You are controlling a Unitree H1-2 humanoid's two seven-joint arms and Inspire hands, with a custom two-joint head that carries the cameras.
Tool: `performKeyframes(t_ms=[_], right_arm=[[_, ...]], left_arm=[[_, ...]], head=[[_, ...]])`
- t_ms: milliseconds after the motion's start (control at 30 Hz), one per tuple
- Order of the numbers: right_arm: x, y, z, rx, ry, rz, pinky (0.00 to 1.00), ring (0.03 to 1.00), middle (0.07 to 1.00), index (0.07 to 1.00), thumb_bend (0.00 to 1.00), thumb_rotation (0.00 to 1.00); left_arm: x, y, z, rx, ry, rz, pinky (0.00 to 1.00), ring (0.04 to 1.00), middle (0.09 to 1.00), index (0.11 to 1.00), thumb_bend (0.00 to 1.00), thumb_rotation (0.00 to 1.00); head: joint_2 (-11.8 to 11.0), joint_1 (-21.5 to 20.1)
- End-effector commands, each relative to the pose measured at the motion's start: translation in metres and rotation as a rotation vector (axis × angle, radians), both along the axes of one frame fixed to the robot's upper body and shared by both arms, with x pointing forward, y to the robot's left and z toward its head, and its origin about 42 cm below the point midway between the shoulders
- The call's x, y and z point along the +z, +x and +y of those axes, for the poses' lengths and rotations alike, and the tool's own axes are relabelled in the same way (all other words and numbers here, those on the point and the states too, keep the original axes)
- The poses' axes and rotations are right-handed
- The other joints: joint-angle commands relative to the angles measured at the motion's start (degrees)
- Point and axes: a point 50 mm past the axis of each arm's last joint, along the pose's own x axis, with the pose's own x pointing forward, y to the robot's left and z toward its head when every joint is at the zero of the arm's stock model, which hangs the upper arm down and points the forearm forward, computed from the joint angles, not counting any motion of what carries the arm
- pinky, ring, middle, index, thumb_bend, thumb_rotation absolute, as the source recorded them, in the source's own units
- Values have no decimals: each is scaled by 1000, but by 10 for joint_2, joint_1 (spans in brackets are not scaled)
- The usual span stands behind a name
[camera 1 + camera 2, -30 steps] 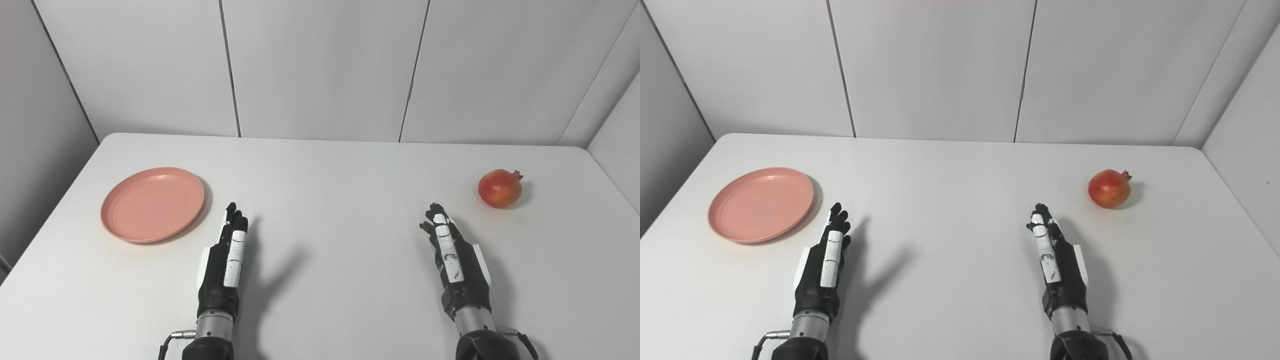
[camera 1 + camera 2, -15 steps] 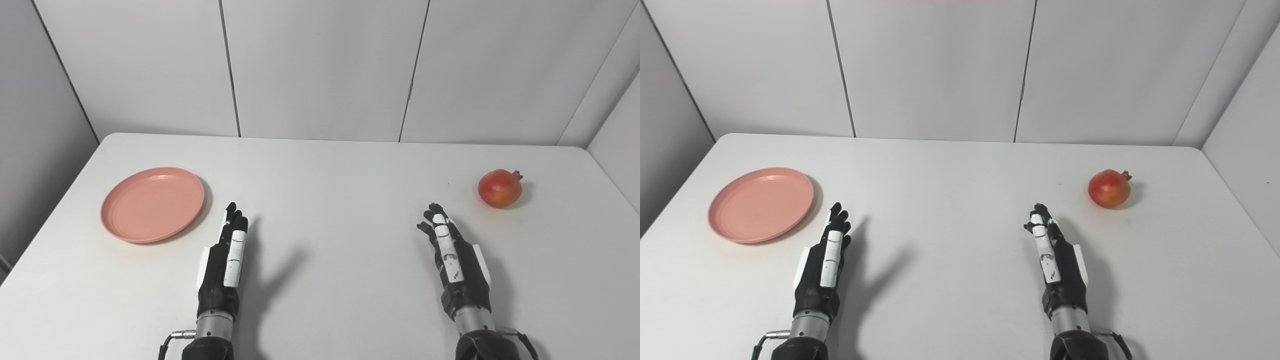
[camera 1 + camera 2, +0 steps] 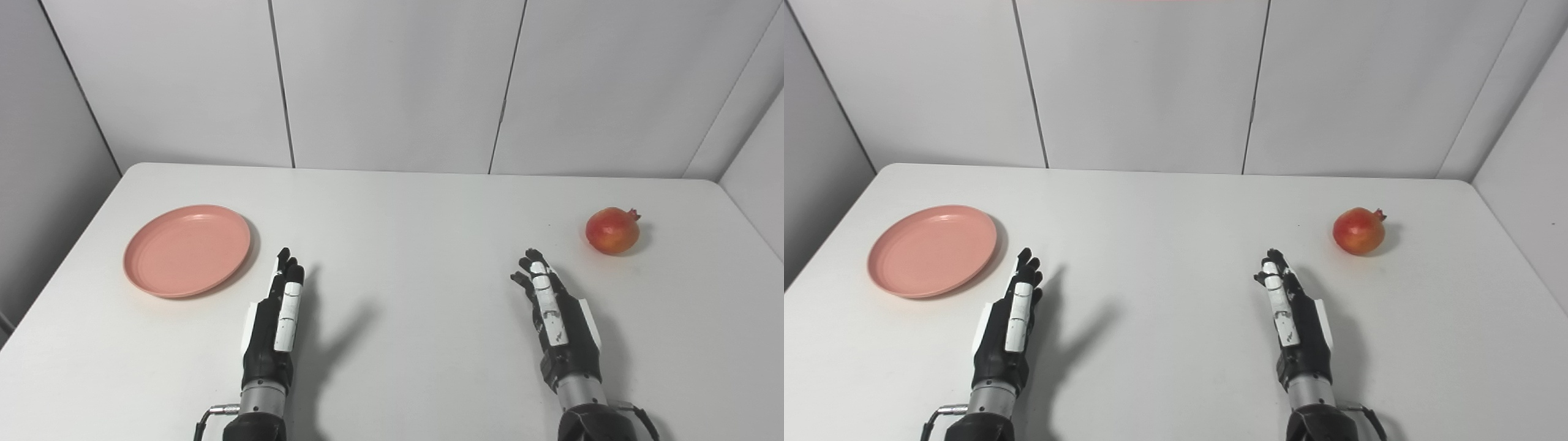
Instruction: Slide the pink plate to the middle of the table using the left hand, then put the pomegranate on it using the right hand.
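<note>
A round pink plate (image 3: 187,250) lies flat on the left side of the white table (image 3: 404,220), with nothing on it. A red pomegranate (image 3: 612,230) rests on the table at the far right. My left hand (image 3: 277,318) hovers near the table's front, just right of the plate and apart from it, fingers stretched forward and holding nothing. My right hand (image 3: 556,317) hangs at the front right, below and left of the pomegranate, open with fingers extended and a clear gap to the fruit.
Grey panel walls stand behind the table and close in on both sides. The table's left edge (image 3: 67,245) runs near the plate, and its right edge (image 3: 750,223) passes close to the pomegranate.
</note>
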Motion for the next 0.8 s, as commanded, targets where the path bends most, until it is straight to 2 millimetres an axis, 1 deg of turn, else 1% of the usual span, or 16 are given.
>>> performKeyframes(t_ms=[0, 633, 767], right_arm=[[12, 8, 5, 15, 9, -24, 1000, 887, 906, 898, 758, 852], [12, 8, 5, 21, 13, -19, 1000, 888, 903, 890, 774, 847], [12, 7, 5, 23, 17, -20, 1000, 892, 911, 894, 763, 842]], left_arm=[[16, 5, 1, -16, 7, -71, 1000, 993, 992, 1000, 781, 1000], [16, 5, 0, -17, 12, -67, 1000, 991, 983, 1000, 766, 1000], [16, 5, 0, -16, 9, -62, 1000, 994, 982, 1000, 772, 1000]], head=[[0, 0], [0, 1], [0, 1]])
